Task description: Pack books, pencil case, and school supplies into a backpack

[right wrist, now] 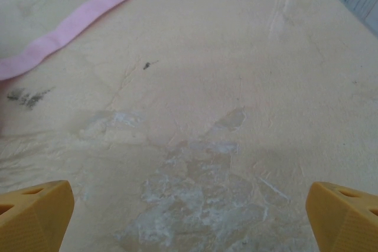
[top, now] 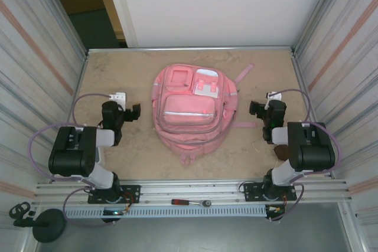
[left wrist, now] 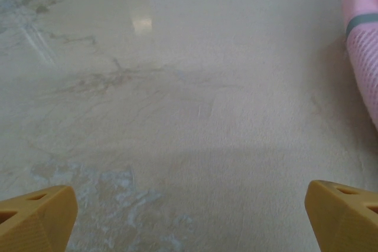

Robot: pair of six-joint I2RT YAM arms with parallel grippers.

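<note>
Overhead view of a beige table [top: 118,157] with a large pink backpack [top: 192,110] lying flat at the centre of the frame, front pockets facing up. Its long axis runs from the top of the frame to the bottom: the broad rounded end with the white and clear patches points to the top, and the narrower end with a small loop [top: 188,159] points to the bottom. Two pink straps [top: 244,73] trail out from its right side.

The left gripper [top: 134,112] sits just left of the pack and the right gripper [top: 256,109] just right of it, both apart from the fabric. In the left wrist view the left gripper [left wrist: 189,222] has its yellow fingers spread wide over bare table with nothing between them, and the pack's pink edge [left wrist: 363,57] is at the right of the frame. In the right wrist view the right gripper [right wrist: 189,222] is equally wide and empty, with a strap [right wrist: 71,25] at upper left.

A red-handled tool [top: 192,202] lies on the metal rail at bottom centre
</note>
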